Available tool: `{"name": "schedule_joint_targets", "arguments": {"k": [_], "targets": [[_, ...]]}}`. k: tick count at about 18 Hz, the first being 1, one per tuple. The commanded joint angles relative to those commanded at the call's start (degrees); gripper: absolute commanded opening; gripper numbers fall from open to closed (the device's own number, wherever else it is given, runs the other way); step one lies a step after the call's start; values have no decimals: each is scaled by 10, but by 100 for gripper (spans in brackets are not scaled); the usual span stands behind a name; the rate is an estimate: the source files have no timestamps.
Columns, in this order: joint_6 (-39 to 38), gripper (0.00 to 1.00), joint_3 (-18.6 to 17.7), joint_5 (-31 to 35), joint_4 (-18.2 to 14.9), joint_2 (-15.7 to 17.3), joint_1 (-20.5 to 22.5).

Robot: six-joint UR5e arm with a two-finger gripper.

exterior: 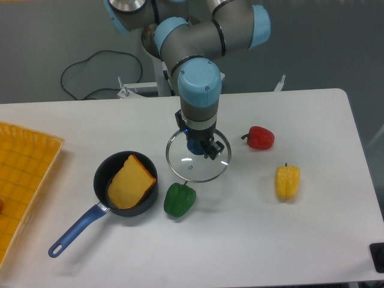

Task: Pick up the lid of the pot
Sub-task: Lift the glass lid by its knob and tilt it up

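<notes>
The pot lid (206,171) is a round glass disc with a metal rim and a blue knob, held up over the middle of the white table. My gripper (197,146) points straight down over its centre. Its black fingers (210,150) stand on either side of the blue knob and look closed on it. The arm's wrist hides the far part of the lid. The lid hangs above the table, but I cannot tell how far.
A dark pot (103,173) with a blue handle holds a yellow-orange block (131,183) left of the lid. A green pepper (179,200) sits just below the lid's rim. A red pepper (260,137) and a yellow pepper (287,182) lie to the right. A yellow tray (24,180) fills the left edge.
</notes>
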Motion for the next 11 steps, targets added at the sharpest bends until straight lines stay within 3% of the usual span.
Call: {"name": "schedule_joint_targets", "arguments": {"k": [11], "targets": [[-1,44,3,-4,0,5,1]]}}
